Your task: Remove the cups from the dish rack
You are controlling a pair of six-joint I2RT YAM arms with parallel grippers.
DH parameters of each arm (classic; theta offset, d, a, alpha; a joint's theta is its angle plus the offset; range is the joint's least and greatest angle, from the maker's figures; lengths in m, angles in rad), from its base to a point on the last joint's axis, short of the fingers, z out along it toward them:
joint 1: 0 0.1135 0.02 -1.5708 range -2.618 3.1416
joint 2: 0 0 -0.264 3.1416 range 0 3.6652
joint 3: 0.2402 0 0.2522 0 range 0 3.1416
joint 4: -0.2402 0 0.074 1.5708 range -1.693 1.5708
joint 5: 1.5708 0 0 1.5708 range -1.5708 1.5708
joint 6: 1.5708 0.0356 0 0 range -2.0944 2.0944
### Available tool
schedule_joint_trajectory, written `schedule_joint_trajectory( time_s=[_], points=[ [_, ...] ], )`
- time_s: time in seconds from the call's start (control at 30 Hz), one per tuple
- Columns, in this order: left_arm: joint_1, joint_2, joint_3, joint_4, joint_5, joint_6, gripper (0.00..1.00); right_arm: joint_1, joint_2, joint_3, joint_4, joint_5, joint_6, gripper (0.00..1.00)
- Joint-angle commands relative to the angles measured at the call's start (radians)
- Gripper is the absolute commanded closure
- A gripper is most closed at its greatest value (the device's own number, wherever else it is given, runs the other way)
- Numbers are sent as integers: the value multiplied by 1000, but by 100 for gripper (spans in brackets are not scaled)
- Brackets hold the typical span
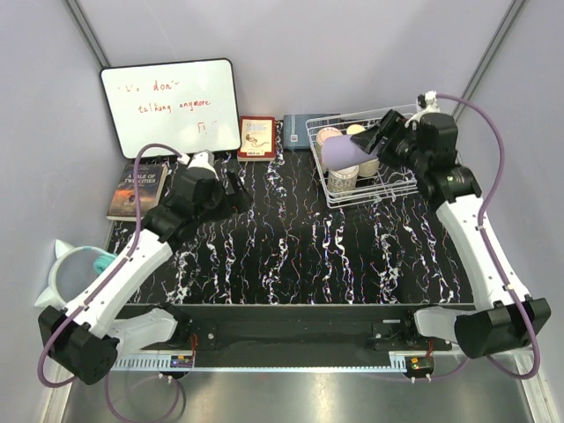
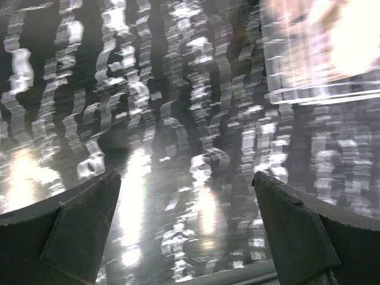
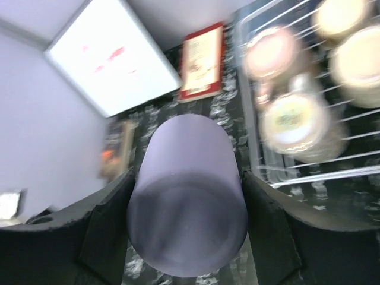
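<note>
Lavender cup (image 3: 187, 202) sits clamped between right jaws.

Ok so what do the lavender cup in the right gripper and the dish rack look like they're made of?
Lavender cup: smooth, opaque, satin surface with soft shading and no sharp glints, so plastic or matte-glazed ceramic; the look leaves it open. Dish rack: thin white rods in an open grid, likely coated metal wire.

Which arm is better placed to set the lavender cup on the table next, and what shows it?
Right. The right gripper holds the lavender cup over the dish rack's left edge. The left gripper hangs open and empty over the table, away from the rack.
</note>
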Motion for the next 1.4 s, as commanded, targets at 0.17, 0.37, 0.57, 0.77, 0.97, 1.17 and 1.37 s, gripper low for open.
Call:
schedule_joint_trajectory(
  time_s=[0.17, 0.37, 0.57, 0.77, 0.97, 1.17, 1.37],
  points=[
    [83, -24, -134, 510, 529, -159, 1, 9, -49, -375, 685, -454, 464, 100],
    [83, 9, -197, 784, 649, -279, 2, 75, -30, -374, 716, -474, 464, 100],
    [81, -7, -228, 932, 664, -329, 8, 156, -2, -370, 732, -454, 467, 100],
    [81, -34, -228, 958, 632, -337, 8, 181, -8, -377, 721, -428, 453, 100],
    [83, -36, -249, 1044, 644, -366, 9, 183, 4, -384, 788, -470, 479, 100],
    [83, 31, -278, 1263, 742, -478, 25, 201, 76, -461, 1077, -521, 649, 100],
    [80, 65, -295, 1417, 782, -562, 40, 238, 151, -443, 1170, -563, 696, 100]
  ],
)
